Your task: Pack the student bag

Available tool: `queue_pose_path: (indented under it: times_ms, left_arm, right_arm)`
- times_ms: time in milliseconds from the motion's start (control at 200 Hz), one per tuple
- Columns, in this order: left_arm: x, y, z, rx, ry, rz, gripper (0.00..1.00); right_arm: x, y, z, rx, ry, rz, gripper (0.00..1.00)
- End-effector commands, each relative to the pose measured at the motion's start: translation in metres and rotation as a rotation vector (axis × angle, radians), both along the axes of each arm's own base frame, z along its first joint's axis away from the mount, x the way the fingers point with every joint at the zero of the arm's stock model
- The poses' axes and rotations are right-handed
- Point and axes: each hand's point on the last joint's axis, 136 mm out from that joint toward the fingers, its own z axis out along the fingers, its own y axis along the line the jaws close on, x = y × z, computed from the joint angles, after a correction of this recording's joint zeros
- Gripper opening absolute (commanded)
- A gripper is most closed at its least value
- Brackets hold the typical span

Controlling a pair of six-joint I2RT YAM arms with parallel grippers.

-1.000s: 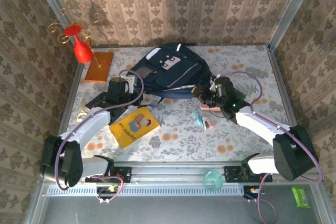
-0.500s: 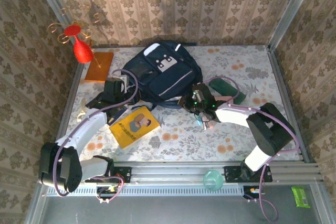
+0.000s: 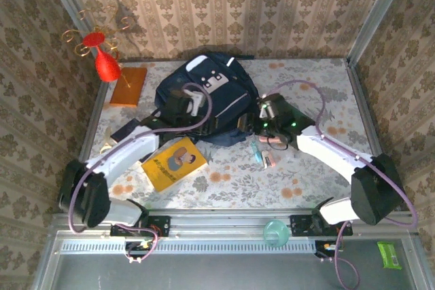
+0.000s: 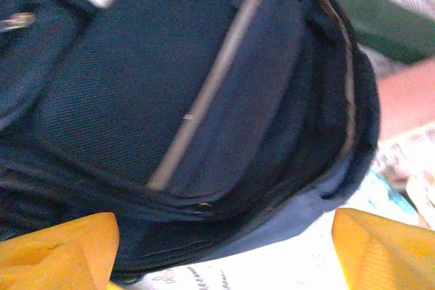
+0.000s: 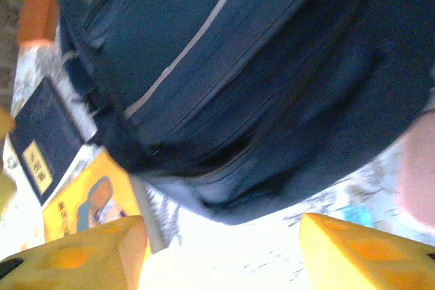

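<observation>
Desk [image 3: 319, 73]: a surface under floral cloth, seen from above, with patterned walls around it. Two robot arms reach in from the near edge.
Student bag [image 3: 228, 100]: a dark navy backpack lying front-up at the middle of the far edge, with its grey-white patch toward the far side. It sits in about the same place and pose as a second ago. We see its mouth open along the near edge, unzipped.
Left claw [image 3: 182, 103] [image 4: 217, 256]: it is over the bag's left side, its yellow fingers spread wide with nothing between them. A second ago it was pressed together.
Right claw [image 3: 262, 112] [image 5: 221, 256]: it is at the bag's near-right corner, also spread and empty. It too was shut a second ago.
What this means: we judge that both claws have just let go, so the bag now rests on its own. Packing itself has not yet begun.
Yellow book [image 3: 173, 162]: it lies flat between the bag and the near edge, left of centre.
Dark book [image 5: 37, 142]: it lies toward the left edge, beside the yellow book.
Small pieces [image 3: 264, 156]: teal and pink items on the desk just nearer than the right claw, too small to name.
Likely next: we expect things to go into the bag, which is already open.
</observation>
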Motion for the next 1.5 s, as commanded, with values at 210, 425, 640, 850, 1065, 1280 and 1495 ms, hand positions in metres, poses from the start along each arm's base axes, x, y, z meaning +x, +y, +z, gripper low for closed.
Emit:
queue_pose_path:
  times_ms: [210, 425, 640, 850, 1065, 1280, 1495]
  left_arm:
    - [-0.005, -0.067, -0.044, 0.214, 0.064, -0.265, 0.8]
    - [0.009, -0.078, -0.058, 0.176, 0.111, -0.241, 0.77]
    - [0.018, -0.072, -0.07, 0.13, 0.16, -0.202, 0.83]
    - [0.027, -0.071, -0.09, 0.296, 0.146, -0.203, 0.83]
    - [0.036, -0.066, -0.119, 0.451, 0.149, -0.196, 0.85]
    - [0.044, -0.057, -0.14, 0.522, 0.151, -0.153, 0.76]
    - [0.05, -0.065, -0.118, 0.441, 0.093, -0.145, 0.34]
  right_arm:
    - [0.027, -0.017, -0.051, 0.026, 0.118, -0.055, 0.59]
    - [0.035, -0.011, -0.084, 0.029, 0.163, -0.038, 0.52]
    - [0.027, -0.027, -0.113, -0.09, 0.192, -0.043, 0.33]
    - [0.026, -0.026, -0.123, -0.085, 0.198, -0.036, 0.24]
    - [0.024, -0.027, -0.13, -0.079, 0.206, -0.043, 0.23]
    - [0.024, -0.025, -0.129, -0.069, 0.207, -0.041, 0.23]
    - [0.023, -0.028, -0.126, -0.084, 0.202, -0.042, 0.23]
